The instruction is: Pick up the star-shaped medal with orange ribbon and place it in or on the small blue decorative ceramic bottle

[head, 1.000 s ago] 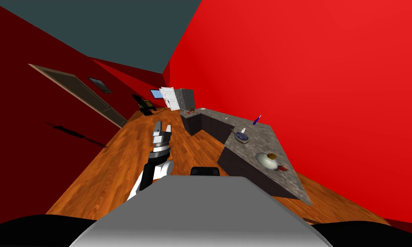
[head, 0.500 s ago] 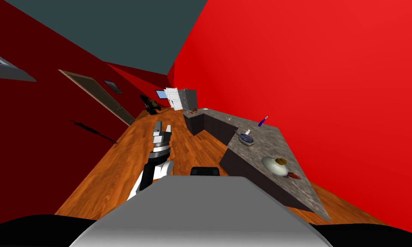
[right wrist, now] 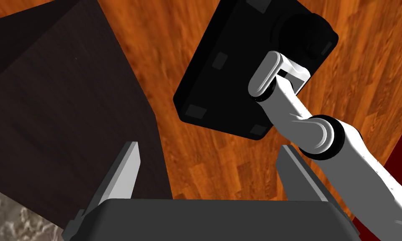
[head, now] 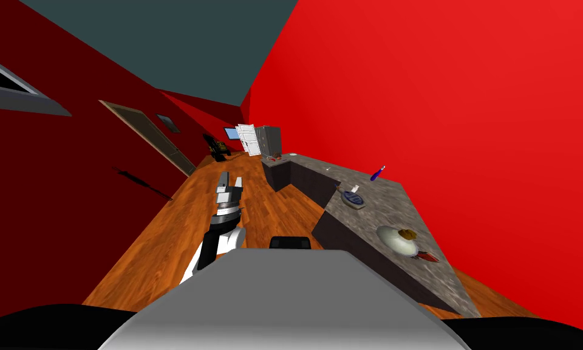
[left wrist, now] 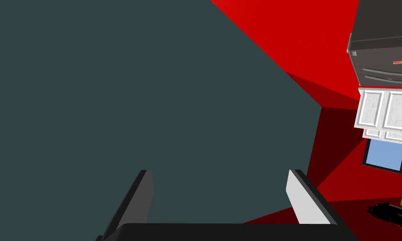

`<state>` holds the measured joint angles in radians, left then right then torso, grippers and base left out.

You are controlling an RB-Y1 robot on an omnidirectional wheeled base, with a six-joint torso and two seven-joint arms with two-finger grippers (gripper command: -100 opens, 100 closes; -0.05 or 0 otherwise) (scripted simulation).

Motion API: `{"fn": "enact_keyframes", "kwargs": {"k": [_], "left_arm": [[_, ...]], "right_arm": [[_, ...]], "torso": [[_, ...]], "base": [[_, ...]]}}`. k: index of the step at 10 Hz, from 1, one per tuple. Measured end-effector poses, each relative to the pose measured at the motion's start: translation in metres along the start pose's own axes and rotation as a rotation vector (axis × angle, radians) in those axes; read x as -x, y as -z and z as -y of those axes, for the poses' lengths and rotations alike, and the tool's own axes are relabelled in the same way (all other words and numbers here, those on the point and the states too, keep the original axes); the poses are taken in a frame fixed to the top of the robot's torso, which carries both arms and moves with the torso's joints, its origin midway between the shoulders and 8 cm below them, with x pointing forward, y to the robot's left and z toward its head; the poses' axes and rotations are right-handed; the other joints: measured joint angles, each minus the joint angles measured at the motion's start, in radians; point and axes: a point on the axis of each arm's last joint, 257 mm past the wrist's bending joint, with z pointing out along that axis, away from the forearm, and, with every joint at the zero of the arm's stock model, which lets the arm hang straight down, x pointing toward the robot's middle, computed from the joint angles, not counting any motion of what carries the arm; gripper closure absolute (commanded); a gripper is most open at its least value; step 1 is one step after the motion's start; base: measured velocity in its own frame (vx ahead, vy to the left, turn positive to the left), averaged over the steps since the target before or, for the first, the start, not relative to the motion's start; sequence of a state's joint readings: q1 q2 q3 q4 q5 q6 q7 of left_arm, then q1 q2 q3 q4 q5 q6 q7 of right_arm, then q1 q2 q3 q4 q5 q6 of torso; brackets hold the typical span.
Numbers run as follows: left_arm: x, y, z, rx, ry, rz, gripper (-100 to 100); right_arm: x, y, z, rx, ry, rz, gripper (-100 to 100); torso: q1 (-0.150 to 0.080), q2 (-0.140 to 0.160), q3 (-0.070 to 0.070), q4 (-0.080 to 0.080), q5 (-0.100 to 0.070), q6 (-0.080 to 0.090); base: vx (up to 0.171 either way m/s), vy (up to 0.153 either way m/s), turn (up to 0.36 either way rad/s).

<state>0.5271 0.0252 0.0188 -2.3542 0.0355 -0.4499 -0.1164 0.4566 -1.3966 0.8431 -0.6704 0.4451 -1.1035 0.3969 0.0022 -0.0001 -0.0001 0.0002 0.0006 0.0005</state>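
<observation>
Furthest left, our left gripper is raised over the orange wooden plank floor, its two fingers spread apart and empty. Our right gripper is equally spread and empty, hanging low beside the dark wooden cabinet side. To the right runs a grey speckled stone counter. On it, reading rightward, a shallow dark blue dish holds something too small to name. The small blue slender bottle stands far back by the red wall. A pale round dish carries a golden-brown lump, and a red-orange sliver lies just beside it. We judge the star medal to be that lump or sliver, but cannot tell which. We are still approaching, so the base should close in square to the counter, arms tucked, until the pale dish is within the right arm's reach.
</observation>
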Motion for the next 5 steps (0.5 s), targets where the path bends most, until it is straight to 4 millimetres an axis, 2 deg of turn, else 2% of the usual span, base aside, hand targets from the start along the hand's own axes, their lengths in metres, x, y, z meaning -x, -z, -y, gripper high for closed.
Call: {"fn": "enact_keyframes", "kwargs": {"k": [1, 3, 5], "left_arm": [[0.000, 0.000, 0.000, 0.000, 0.000, 0.000, 0], [0.000, 0.000, 0.000, 0.000, 0.000, 0.000, 0], [0.000, 0.000, 0.000, 0.000, 0.000, 0.000, 0]], "right_arm": [[-0.005, 0.016, 0.008, -0.019, 0.013, -0.036, -100], [-0.012, 0.027, 0.019, -0.045, 0.020, -0.062, -100], [-0.025, 0.061, 0.038, -0.095, 0.046, -0.129, -100]], "torso": [[0.001, -0.001, 0.000, 0.000, 0.001, -0.001], [0.000, 0.001, 0.000, 0.000, 0.000, 0.001], [0.001, -0.002, -0.001, 0.000, 0.001, -0.001]], "base": [[0.012, 0.043, 0.057], [0.008, 0.028, 0.052], [0.029, 0.040, 0.153]]}}
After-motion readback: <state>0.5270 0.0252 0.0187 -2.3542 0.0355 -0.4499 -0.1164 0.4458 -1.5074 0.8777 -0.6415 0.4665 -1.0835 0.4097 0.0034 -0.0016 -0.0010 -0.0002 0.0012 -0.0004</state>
